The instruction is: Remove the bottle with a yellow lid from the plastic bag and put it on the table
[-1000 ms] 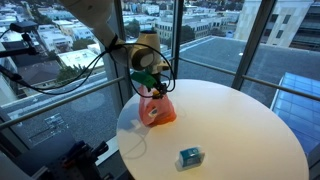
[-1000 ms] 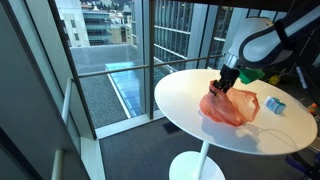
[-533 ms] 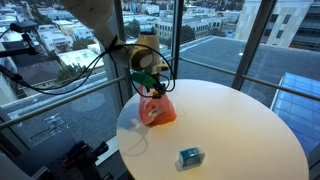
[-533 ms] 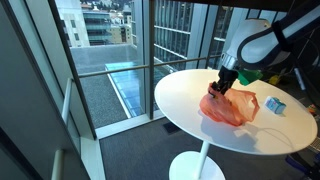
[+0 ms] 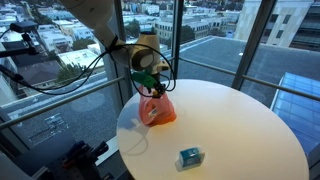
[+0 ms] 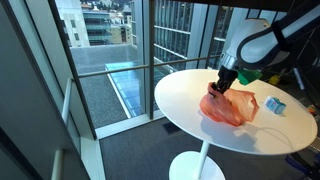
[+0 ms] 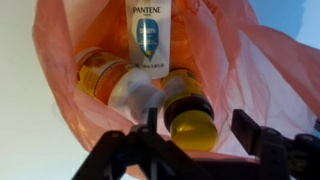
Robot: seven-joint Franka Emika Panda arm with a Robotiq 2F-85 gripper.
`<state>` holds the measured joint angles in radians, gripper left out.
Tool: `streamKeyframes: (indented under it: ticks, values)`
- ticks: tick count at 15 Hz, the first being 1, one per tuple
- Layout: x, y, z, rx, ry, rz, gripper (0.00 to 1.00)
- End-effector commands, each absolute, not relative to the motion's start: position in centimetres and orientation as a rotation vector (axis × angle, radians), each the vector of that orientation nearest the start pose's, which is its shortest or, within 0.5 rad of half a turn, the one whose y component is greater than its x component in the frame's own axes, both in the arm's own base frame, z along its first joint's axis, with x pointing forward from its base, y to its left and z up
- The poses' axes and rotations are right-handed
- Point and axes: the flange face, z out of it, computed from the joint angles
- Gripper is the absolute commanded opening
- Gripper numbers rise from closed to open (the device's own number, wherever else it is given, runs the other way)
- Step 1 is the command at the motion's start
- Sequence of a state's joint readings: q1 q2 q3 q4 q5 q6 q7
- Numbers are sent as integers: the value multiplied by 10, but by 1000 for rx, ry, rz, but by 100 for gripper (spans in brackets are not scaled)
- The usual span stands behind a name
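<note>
An orange plastic bag lies on the round white table near its edge; it also shows in the other exterior view. My gripper is at the bag's mouth. In the wrist view the bag is open and holds a bottle with a yellow lid, a white Pantene bottle and an orange container. My gripper is open, its fingers on either side of the yellow lid, not closed on it.
A small teal box sits on the table near the front edge, also seen in an exterior view. Glass walls and a railing stand behind the table. Cables hang off the arm.
</note>
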<state>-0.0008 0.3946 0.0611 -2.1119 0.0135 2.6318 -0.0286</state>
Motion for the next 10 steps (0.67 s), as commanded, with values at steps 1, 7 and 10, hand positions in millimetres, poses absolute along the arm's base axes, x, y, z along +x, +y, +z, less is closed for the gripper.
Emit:
streamKeyframes:
  ticks: [1, 7, 10]
  values:
    - [599, 32, 245, -3096, -140, -210, 76]
    - [601, 29, 246, -3097, -129, -215, 66]
    - [602, 26, 247, -3100, -122, -219, 56]
